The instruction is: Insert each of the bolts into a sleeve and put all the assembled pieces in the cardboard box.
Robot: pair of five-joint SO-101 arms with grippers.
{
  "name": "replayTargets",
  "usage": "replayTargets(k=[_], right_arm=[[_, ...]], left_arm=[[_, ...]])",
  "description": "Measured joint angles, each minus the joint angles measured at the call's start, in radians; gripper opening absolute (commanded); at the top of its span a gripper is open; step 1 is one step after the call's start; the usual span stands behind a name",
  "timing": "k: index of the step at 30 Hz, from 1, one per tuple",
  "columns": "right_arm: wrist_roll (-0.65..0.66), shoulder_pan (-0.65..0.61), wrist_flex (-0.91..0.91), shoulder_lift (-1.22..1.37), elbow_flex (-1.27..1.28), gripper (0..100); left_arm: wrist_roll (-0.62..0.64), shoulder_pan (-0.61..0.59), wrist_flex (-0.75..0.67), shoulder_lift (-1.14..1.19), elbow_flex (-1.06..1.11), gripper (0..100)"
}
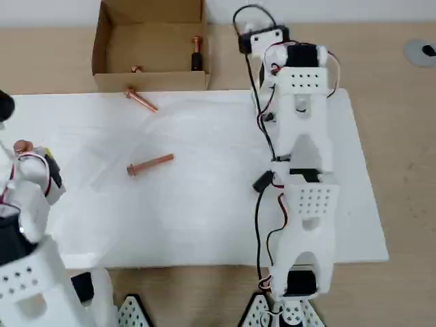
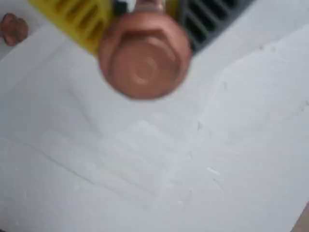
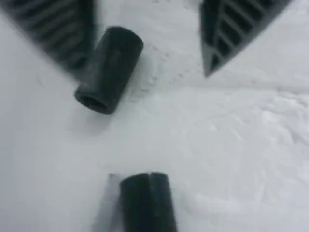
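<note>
My left gripper (image 2: pixel 143 26) is shut on a copper bolt (image 2: pixel 145 54), whose round head faces the camera between the yellow and dark fingers. In the high view this gripper (image 1: pixel 28 155) is over the left edge of the white sheet. My right gripper (image 3: pixel 145 65) is open just above the sheet. A black sleeve (image 3: pixel 109 70) lies on its side close to one finger (image 3: pixel 58 34). A second black sleeve (image 3: pixel 146 202) lies farther off. One loose bolt (image 1: pixel 150 165) lies mid-sheet and another (image 1: pixel 141 100) lies by the cardboard box (image 1: pixel 102 48).
Inside the box lie a bolt set in a black sleeve (image 1: pixel 196 53) and another copper piece (image 1: pixel 136 69). The right arm (image 1: pixel 303 136) stretches over the right half of the white sheet (image 1: pixel 204 218). Bare wooden table (image 1: pixel 395 136) surrounds the sheet.
</note>
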Motion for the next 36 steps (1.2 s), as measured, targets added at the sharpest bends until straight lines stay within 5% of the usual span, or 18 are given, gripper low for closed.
replayTargets(k=[30,36], right_arm=[[0.029,-0.031,-0.218,0.213,-0.002,23.7],[0.029,-0.026,-0.226,0.226,-0.017,9.5]], left_arm=[[0.029,0.005,-0.158,-0.298,0.232,1],[0.029,0.005,-0.158,-0.298,0.232,1]])
